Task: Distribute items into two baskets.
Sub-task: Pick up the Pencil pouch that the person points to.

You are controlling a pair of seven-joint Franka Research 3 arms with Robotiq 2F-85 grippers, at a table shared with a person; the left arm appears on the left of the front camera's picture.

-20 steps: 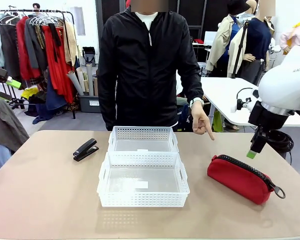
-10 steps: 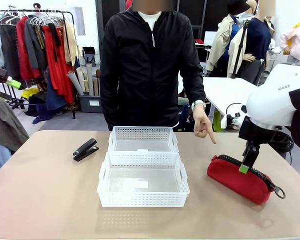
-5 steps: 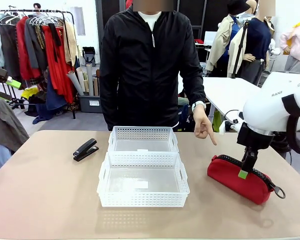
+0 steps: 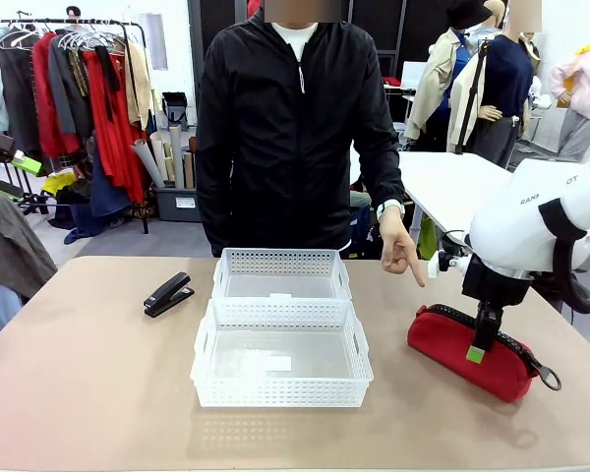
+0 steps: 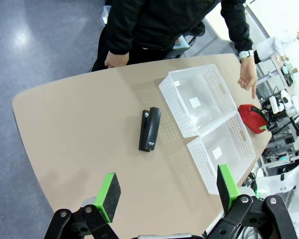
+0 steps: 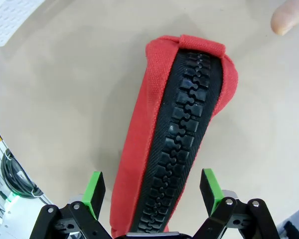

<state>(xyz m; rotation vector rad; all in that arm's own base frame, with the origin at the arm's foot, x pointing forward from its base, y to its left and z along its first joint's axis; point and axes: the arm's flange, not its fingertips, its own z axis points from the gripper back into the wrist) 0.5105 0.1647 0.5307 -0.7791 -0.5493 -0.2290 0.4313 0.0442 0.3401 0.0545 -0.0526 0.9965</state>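
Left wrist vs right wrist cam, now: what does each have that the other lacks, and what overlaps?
Left wrist: the black stapler, both white baskets seen whole, and the open left gripper high above the table.
Right wrist: the open right gripper, a green pad on either side of the red pouch, with its black zipper up close.
Both: the pouch, the person's pointing finger, the tan tabletop and some basket lattice.

A rounded white arm (image 4: 531,231) carries the black right hand (image 4: 477,351) with green pads (image 6: 94,188).
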